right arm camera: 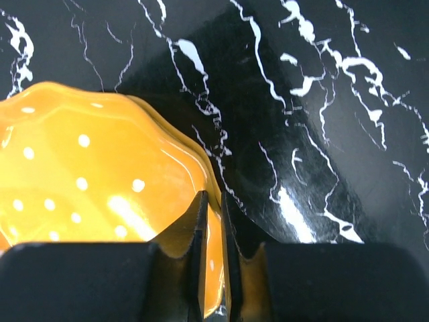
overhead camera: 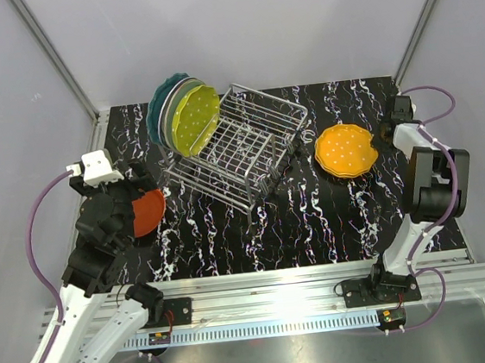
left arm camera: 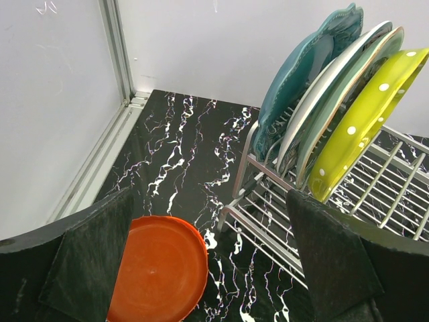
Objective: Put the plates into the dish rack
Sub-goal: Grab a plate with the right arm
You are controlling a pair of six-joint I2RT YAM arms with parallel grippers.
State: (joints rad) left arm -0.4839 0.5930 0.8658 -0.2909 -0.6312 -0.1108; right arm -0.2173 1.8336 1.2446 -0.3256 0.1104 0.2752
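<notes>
The silver wire dish rack [overhead camera: 252, 150] stands mid-table. Teal [left arm camera: 301, 74], cream, mint and yellow-green dotted [left arm camera: 365, 124] plates stand upright in its left end. A red-orange plate [overhead camera: 150, 210] lies flat on the table left of the rack, also in the left wrist view [left arm camera: 157, 275]. My left gripper [overhead camera: 133, 212] hovers over it, open and empty [left arm camera: 211, 268], with the plate near its left finger. The orange dotted plate [overhead camera: 346, 150] sits right of the rack. My right gripper [overhead camera: 384, 132] is shut on its right rim [right arm camera: 211, 201]; the plate [right arm camera: 87, 181] fills the left of that view.
Grey walls close in the black marbled table [overhead camera: 316, 217] on three sides, with a metal post in the back left corner [left arm camera: 120, 54]. The right part of the rack holds no plates. An aluminium rail [overhead camera: 271, 287] runs along the near edge.
</notes>
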